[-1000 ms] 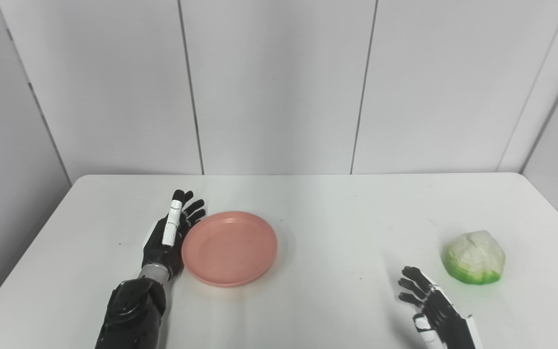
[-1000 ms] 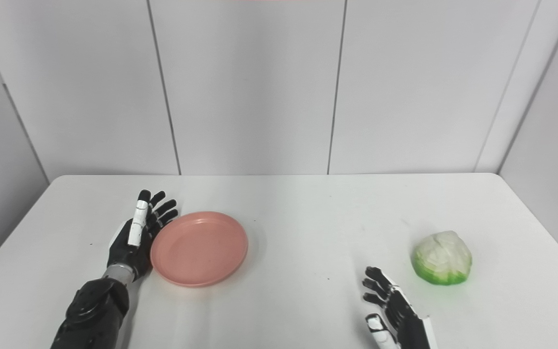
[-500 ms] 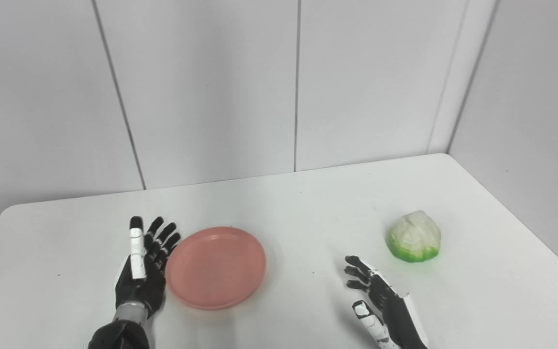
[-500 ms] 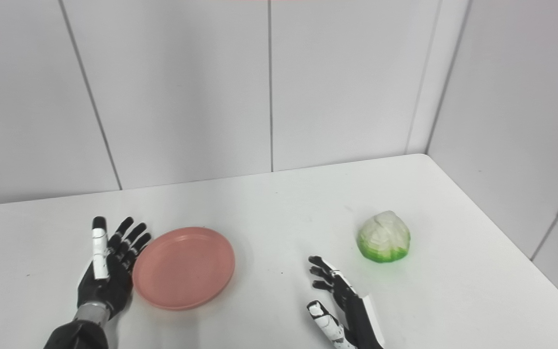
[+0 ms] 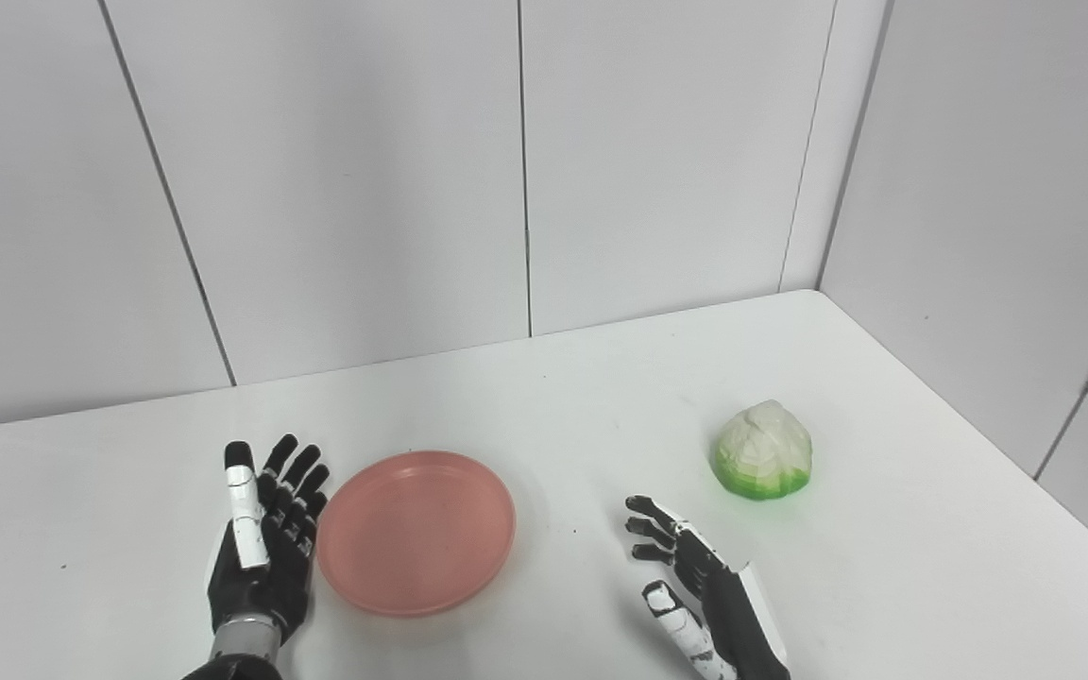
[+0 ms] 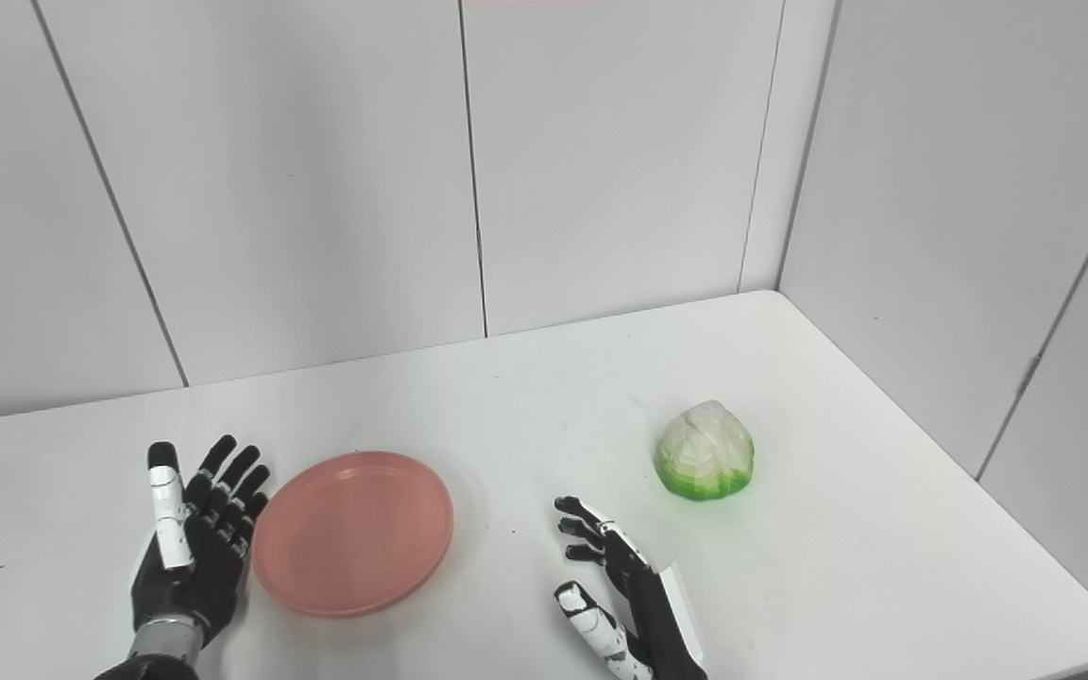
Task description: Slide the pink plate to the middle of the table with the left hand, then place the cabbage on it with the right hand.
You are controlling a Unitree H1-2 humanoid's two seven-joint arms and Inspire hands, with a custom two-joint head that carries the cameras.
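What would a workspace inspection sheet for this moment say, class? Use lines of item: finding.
Surface: white table, a few small dark specks.
Job's things: pink plate empty, left of centre; cabbage on the table to the right, apart from the plate.
Clutter: nothing seen.
Robot hands: left robot hand open, beside the plate's left rim; right robot hand open, short of the cabbage, holding nothing.
Cables: nothing seen.
Surroundings: plain white wall panels behind and to the right.
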